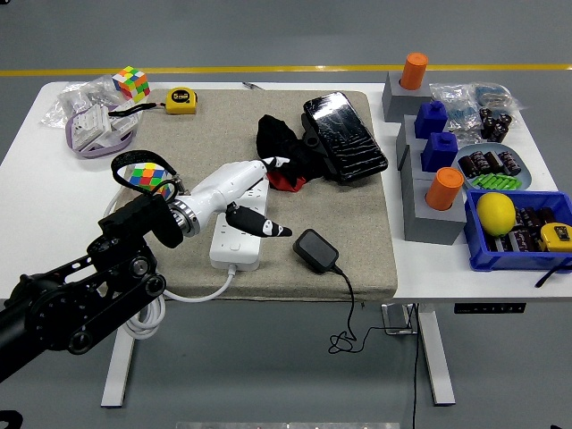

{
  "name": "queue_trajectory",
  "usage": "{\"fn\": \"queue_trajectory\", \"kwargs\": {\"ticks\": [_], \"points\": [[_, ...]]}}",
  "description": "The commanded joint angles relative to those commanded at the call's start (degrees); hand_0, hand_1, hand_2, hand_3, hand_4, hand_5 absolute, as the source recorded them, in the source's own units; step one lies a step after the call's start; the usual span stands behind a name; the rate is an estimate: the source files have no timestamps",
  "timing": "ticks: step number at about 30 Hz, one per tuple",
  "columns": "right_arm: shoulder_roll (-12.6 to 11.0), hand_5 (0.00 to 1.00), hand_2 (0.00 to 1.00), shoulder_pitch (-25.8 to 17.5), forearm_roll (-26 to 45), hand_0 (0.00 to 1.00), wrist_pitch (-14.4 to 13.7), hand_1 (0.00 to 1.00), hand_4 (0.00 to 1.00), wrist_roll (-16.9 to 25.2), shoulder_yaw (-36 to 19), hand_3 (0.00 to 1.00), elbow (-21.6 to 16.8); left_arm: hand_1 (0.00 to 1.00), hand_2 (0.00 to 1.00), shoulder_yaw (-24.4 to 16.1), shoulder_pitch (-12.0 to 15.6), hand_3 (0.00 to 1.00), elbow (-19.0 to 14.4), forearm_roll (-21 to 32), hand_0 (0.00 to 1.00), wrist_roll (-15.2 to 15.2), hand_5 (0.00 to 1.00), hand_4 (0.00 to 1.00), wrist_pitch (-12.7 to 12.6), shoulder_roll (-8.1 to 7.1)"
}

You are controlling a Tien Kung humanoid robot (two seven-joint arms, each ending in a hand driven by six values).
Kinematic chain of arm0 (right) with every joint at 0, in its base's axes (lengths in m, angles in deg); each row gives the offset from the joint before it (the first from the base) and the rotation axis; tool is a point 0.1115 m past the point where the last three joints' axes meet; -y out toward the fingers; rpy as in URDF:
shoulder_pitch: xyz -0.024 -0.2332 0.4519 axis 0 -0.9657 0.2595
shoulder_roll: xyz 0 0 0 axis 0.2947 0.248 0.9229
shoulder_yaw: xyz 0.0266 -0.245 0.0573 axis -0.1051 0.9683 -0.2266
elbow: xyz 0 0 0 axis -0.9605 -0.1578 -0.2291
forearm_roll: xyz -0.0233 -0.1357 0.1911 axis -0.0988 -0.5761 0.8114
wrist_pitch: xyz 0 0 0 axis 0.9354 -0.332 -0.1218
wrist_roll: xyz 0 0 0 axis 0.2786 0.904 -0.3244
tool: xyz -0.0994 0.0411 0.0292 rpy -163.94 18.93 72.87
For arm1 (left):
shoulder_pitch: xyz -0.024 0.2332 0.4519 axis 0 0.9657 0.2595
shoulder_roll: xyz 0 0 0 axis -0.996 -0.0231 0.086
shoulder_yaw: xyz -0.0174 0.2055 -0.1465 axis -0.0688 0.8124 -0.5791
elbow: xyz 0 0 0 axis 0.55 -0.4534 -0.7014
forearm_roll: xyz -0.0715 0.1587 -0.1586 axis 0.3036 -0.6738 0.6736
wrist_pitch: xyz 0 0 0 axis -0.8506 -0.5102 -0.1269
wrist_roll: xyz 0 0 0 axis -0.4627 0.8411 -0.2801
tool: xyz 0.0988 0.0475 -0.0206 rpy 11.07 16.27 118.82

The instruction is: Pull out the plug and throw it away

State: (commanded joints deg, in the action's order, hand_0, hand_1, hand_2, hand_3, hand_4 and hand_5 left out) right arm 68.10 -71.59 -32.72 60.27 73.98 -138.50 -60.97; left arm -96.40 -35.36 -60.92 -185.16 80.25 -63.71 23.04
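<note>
This looks like a robotics lab or test floor inside an industrial building. The floor (pixel 268 36) is smooth grey concrete with a yellow line (pixel 268 69) painted across it, as in a factory hall. A white table (pixel 18 170) on metal legs carries a grey mat (pixel 357 232) and a mixed set of practice things: puzzle cubes (pixel 130 83), a tape measure (pixel 181 100), grey stands with blue and orange blocks (pixel 433 170), and a blue bin (pixel 500 255) of small parts.

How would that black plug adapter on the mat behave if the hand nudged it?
The black plug adapter lies flat on the mat, so it would probably slide, not roll. Its cable hangs over the table edge and may tug it back.
</note>
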Motion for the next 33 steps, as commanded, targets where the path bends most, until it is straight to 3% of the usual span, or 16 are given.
{"fn": "queue_trajectory", "kwargs": {"ticks": [1,6,7,12,17,23,25,33], "points": [[0.0,0.524,0.682,0.01,0.0,0.619,0.0,0.662,0.986,0.01,0.0,0.634,-0.03,0.266,0.323,-0.25,0.84,0.76,-0.56,-0.45,0.197,0.38,0.002,0.677,0.42,-0.5],[-0.08,0.524,0.682,-0.03,-0.03,0.619,-0.09,0.662,0.986,0.0,-0.09,0.634,-0.16,0.266,0.323,-1.95,5.33,0.76,-3.0,-2.07,0.197,1.82,0.002,0.677,1.61,-2.24],[-0.1,0.525,0.683,-0.03,-0.03,0.619,-0.1,0.662,0.986,0.0,-0.12,0.633,-0.17,0.154,0.215,-2.34,6.05,0.672,-3.4,-2.17,0.119,2.02,0.002,0.642,1.73,-2.46],[0.09,0.525,0.683,-0.3,-0.21,0.619,-0.03,0.662,0.986,-0.1,-0.5,0.633,-0.05,0.154,0.215,-4.84,10.96,0.672,-6.51,-3.99,0.119,3.27,0.002,0.642,2.31,-3.56],[0.06,0.524,0.683,-0.34,-0.19,0.619,-0.01,0.662,0.986,-0.11,-0.32,0.632,-0.06,0.132,0.196,-6.53,13.15,0.666,-7.66,-6.5,0.107,4.44,0.002,0.61,3.38,-3.5],[0.0,0.524,0.684,-0.14,0.1,0.619,-0.14,0.662,0.986,-0.05,0.12,0.633,-0.25,0.122,0.188,-7.04,14.46,0.659,-7.21,-7.2,0.106,5.44,0.002,0.602,4.43,-3.13],[-0.05,0.524,0.684,-0.14,0.09,0.619,-0.13,0.662,0.986,-0.07,0.27,0.633,-0.25,0.107,0.173,-6.88,14.47,0.659,-6.93,-7.15,0.102,5.52,0.002,0.552,4.54,-3.17],[-0.09,0.524,0.684,-0.29,0.01,0.619,-0.11,0.662,0.986,-0.15,0.27,0.634,-0.11,0.103,0.169,-6.52,14.17,0.661,-5.66,-7.23,0.102,6.07,0.002,0.549,4.94,-3.11]]}}
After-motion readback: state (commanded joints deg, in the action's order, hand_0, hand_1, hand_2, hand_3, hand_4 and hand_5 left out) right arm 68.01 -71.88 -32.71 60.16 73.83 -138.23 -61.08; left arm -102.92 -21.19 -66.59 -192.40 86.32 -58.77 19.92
